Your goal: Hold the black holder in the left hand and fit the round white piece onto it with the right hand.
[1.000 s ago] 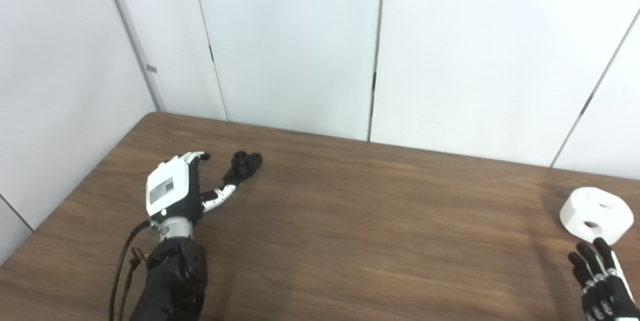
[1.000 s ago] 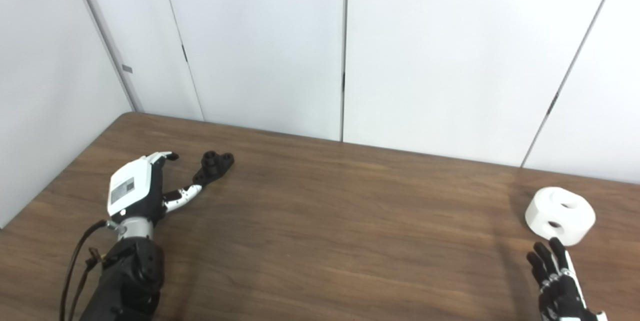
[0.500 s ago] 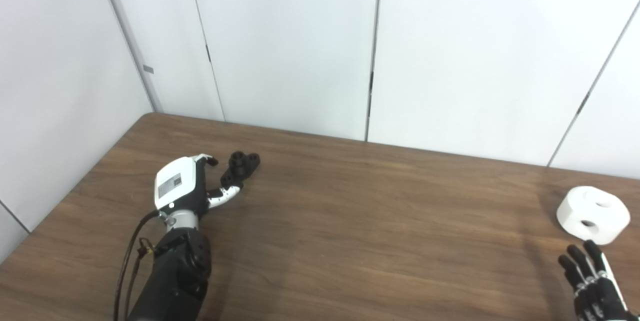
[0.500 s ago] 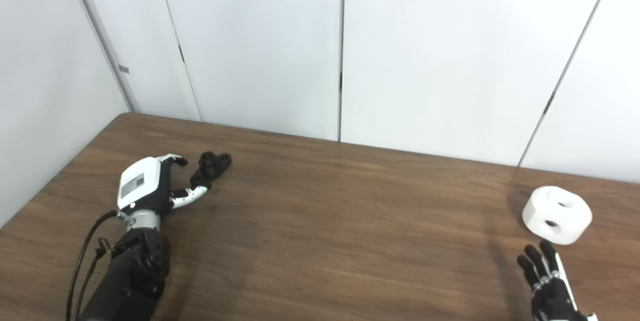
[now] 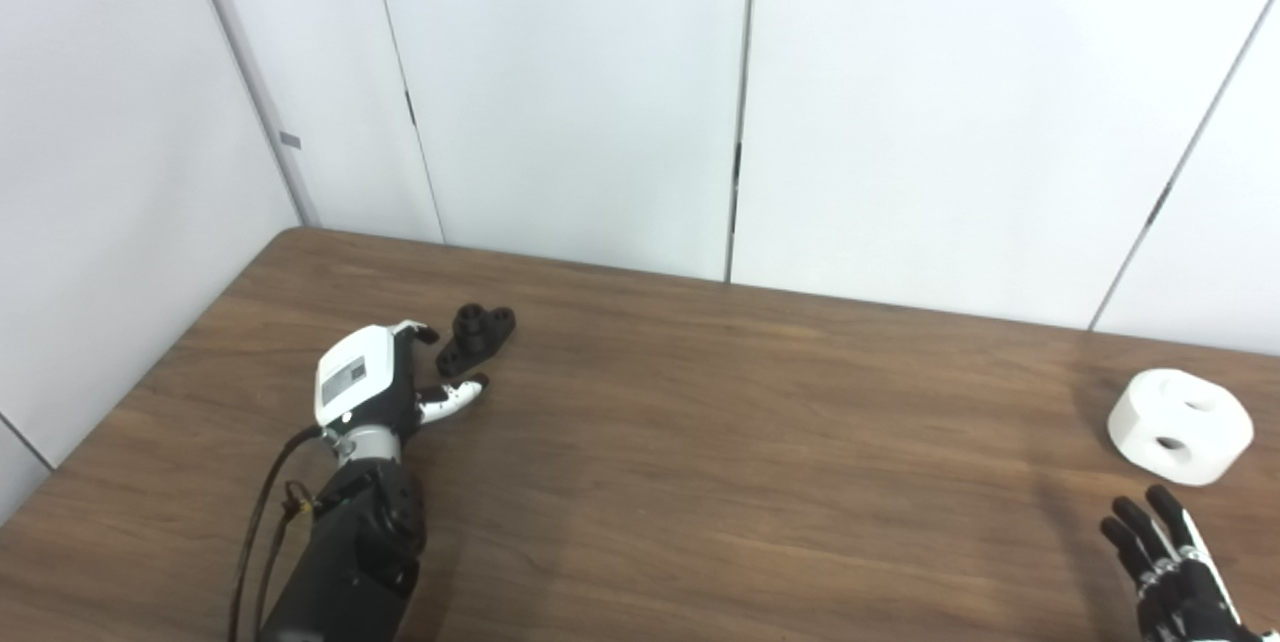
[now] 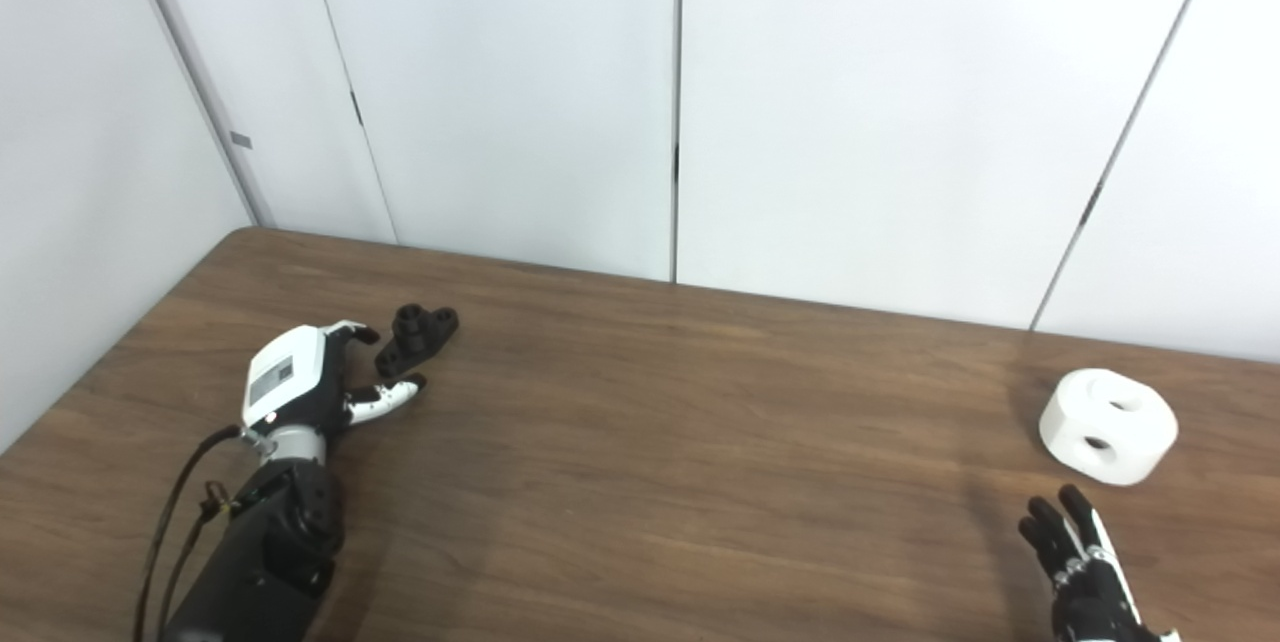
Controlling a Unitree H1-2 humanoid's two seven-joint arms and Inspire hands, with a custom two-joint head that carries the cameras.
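1. The left hand (image 5: 375, 390) rests low over the brown wooden table (image 5: 700, 442), fingers spread and holding nothing.
2. The black holder (image 5: 476, 335) lies on the table just beyond that hand's fingertips, between the upper fingers and the thumb; whether anything touches it cannot be told.
3. The right hand (image 5: 1170, 572) sits at the near right edge, only partly in view, with its black fingers apart and empty.
4. The round white piece (image 5: 1180, 425) lies on the table just beyond the right hand's fingertips, apart from them, with two holes showing.
5. Bare tabletop lies between the two hands, and white wall panels (image 5: 570, 92) stand behind the table.
6. A grey label (image 5: 341, 381) on the white back of the left hand carries markings too small to read.
7. Black cables (image 5: 255, 532) loop beside the left forearm.
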